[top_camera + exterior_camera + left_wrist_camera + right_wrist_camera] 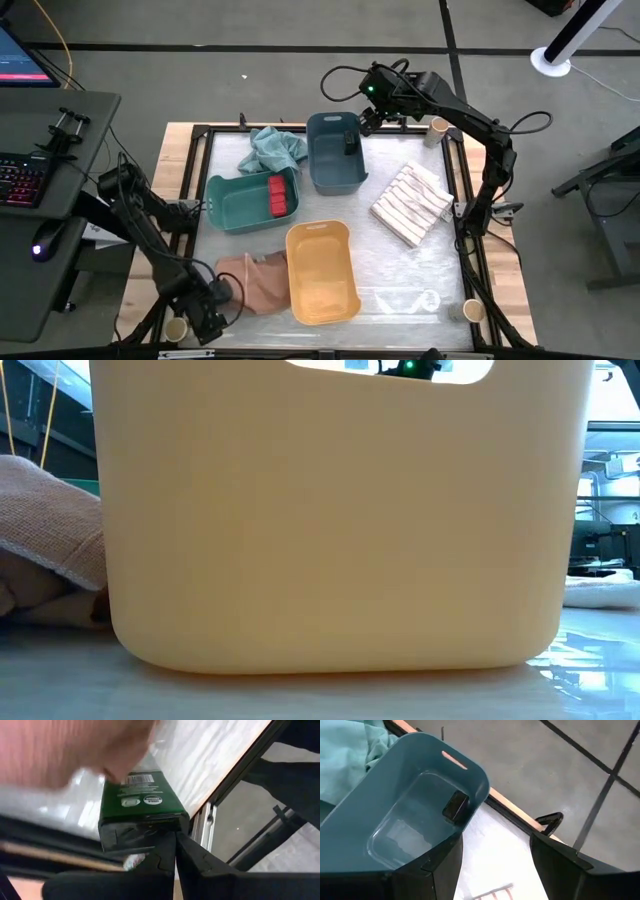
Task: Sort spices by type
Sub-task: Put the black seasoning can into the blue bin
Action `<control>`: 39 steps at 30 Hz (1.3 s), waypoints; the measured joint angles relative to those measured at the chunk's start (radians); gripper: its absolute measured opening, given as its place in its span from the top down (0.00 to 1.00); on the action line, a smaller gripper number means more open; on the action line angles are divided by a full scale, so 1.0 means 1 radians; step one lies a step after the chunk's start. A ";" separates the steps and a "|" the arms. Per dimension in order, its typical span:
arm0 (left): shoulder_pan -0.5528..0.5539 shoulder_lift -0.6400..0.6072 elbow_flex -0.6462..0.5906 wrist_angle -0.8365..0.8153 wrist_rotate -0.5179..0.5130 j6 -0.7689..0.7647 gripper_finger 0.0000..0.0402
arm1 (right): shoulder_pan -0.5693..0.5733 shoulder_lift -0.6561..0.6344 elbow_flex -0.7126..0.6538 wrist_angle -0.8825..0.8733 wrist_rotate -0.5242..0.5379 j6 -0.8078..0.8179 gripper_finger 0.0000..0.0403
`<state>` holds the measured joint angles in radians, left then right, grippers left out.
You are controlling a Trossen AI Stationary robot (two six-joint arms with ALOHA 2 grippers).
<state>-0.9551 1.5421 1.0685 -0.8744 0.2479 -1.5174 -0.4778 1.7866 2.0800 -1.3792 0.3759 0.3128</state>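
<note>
My left gripper (222, 298) (176, 851) is shut at the table's near left corner, beside a pink cloth (255, 283). Just past its fingertips is a dark green-faced spice box (141, 802), beside the cloth. My right gripper (368, 118) (495, 870) is open and empty above the far right rim of the blue bin (335, 152). A dark box (455, 806) leans against that bin's inner wall. Red boxes (280, 194) lie in the green bin (245, 202). Tan jars stand on the table frame (437, 127) (472, 310) (177, 328). My left gripper's shut fingertips (167, 845) stand at the near end of the dark box, by its corner (172, 822). They point roughly along its length. I cannot tell whether they touch it.
The yellow bin (322, 272) stands at the near middle and fills the low view (340, 520). A striped cloth (410, 205) lies at the right and a teal cloth (275, 148) at the far left of the blue bin. The table's frame edge (205, 820) runs close beside the box.
</note>
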 joint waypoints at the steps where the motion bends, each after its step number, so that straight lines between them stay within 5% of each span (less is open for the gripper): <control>1: 0.010 0.000 0.000 -0.004 -0.007 0.031 1.00 | 0.000 0.000 0.000 0.000 -0.009 0.000 0.44; 10: 0.109 -0.038 -0.004 -0.088 -0.003 0.357 1.00 | 0.000 0.000 0.000 0.000 -0.013 0.000 0.44; 21: 0.090 -0.300 -0.001 -0.185 0.050 0.762 0.96 | 0.000 0.000 0.000 0.000 -0.013 0.000 0.44; 27: 0.090 -0.307 -0.003 -0.161 0.044 0.938 0.75 | 0.000 0.000 0.000 0.000 -0.013 0.000 0.44; 34: 0.074 -0.233 -0.004 -0.151 -0.126 0.945 0.42 | 0.000 0.000 0.000 0.000 -0.013 0.000 0.44; 39: 0.056 -0.152 -0.004 -0.146 -0.150 0.953 0.29 | 0.000 0.000 0.000 0.000 -0.013 0.000 0.44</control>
<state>-0.8986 1.3901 1.0649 -1.0203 0.0984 -0.5644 -0.4774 1.7866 2.0800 -1.3792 0.3634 0.3126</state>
